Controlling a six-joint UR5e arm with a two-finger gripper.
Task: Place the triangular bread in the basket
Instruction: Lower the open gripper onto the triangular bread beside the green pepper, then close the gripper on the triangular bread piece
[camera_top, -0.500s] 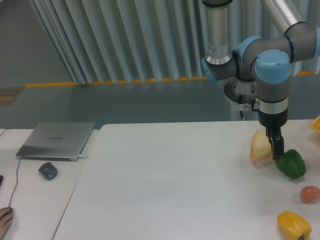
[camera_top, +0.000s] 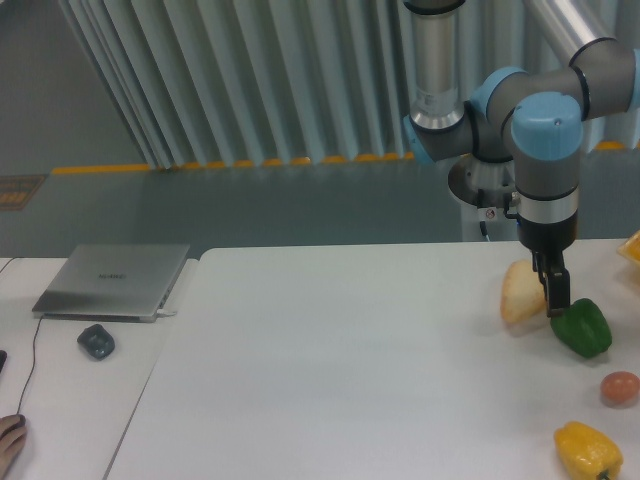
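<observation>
The triangular bread (camera_top: 520, 293) is a pale tan wedge at the right of the white table (camera_top: 330, 360), standing on edge. My gripper (camera_top: 553, 292) points straight down at the bread's right side. One dark finger (camera_top: 556, 291) shows in front of the bread's right edge, and the other is hidden behind the first. The jaws are open well above the bread, which is on the table surface. No basket shows clearly; only an orange edge (camera_top: 632, 247) appears at the right border.
A green pepper (camera_top: 582, 327) lies just right of the gripper, well below the finger. A small orange-brown ball (camera_top: 619, 387) and a yellow bell pepper (camera_top: 588, 450) lie nearer the front right. A laptop (camera_top: 115, 280) and mouse (camera_top: 96, 341) sit at the far left.
The arm has shifted very slightly upward. Nothing else has moved.
</observation>
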